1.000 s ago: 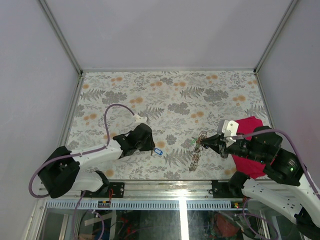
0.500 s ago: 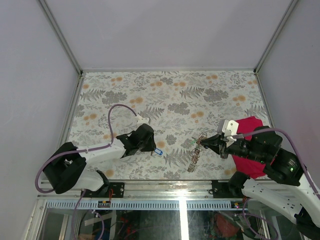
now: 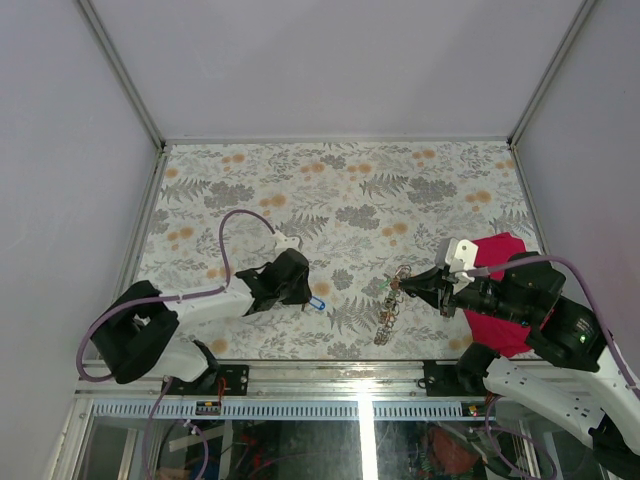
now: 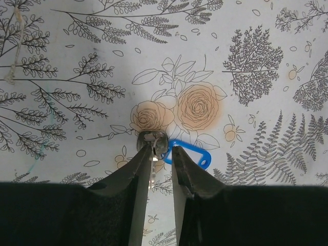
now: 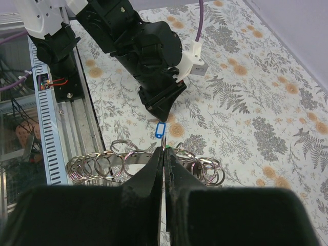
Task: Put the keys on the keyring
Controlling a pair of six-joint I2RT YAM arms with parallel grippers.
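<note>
A key with a silvery head (image 4: 152,140) and a blue plastic tag (image 4: 187,154) lies on the floral table. My left gripper (image 4: 159,151) is open, with its fingertips on either side of the key's blade. The tag also shows in the top view (image 3: 318,302), next to the left gripper (image 3: 305,296). My right gripper (image 5: 164,151) is shut on the keyring, whose long silvery chain of rings (image 5: 102,166) hangs to both sides. A green key head (image 5: 167,147) peeks out at its fingertips. In the top view the chain (image 3: 386,318) trails down from the right gripper (image 3: 400,287). Other keys are out of view.
A crimson cloth (image 3: 497,250) lies at the right, partly under the right arm. The metal rail and cable tray (image 5: 51,118) run along the table's near edge. A purple cable (image 3: 232,225) loops over the left arm.
My left gripper has crept a little down onto the blue-tagged key. My right gripper has barely moved.
</note>
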